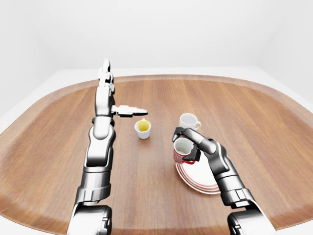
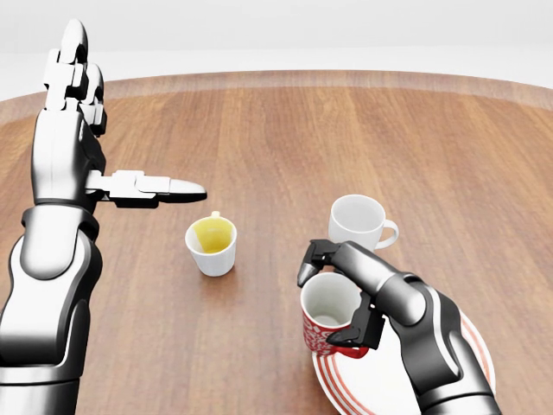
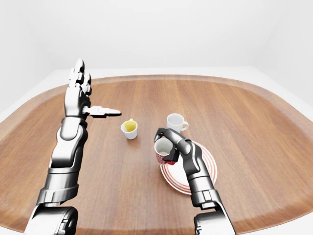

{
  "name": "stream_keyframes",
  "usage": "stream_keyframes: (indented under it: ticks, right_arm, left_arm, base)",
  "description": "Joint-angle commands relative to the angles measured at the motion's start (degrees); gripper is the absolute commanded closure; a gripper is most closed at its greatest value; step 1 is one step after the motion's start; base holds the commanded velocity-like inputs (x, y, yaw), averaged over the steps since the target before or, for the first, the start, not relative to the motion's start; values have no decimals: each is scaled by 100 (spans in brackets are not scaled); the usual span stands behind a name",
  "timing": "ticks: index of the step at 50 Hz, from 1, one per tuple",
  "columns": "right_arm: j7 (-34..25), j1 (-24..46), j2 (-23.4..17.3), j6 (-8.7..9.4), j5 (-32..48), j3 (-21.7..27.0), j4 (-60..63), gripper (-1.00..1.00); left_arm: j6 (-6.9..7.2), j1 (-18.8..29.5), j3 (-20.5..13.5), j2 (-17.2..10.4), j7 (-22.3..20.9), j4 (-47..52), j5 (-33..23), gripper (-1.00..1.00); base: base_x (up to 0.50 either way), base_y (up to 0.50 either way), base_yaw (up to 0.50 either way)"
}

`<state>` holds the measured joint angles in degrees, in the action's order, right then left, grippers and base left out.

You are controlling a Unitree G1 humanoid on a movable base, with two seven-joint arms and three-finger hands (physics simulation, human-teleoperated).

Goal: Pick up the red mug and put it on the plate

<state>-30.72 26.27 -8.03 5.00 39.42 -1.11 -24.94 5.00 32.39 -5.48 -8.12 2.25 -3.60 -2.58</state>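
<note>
The red mug [image 2: 327,322], white inside with a patterned red wall, hangs over the left rim of the red-striped white plate [image 2: 473,346] at the head view's bottom right. My right hand [image 2: 339,294] is shut on the mug, fingers curled over its rim and side. Whether the mug touches the plate I cannot tell. My left hand [image 2: 95,130] is raised at the upper left, open, thumb pointing right, holding nothing.
A white cup with a yellow inside [image 2: 211,245] stands left of the red mug. A plain white mug [image 2: 359,223] stands just above the plate. The table is wooden.
</note>
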Motion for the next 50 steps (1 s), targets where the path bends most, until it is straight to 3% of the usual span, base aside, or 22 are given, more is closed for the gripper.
stream_keyframes:
  ticks: [1, 50]
  right_arm:
    - [-12, -85, -229, 0, -31, 184, 45, 100]
    - [828, 435, -874, 0, -663, 495, -1838, 100]
  left_arm:
    - [0, -5, 11, 14, 6, 14, -9, -100]
    - [0, -7, 2, 12, 5, -54, -22, -100]
  base:
    - [0, 0, 0]
    - [0, 0, 0]
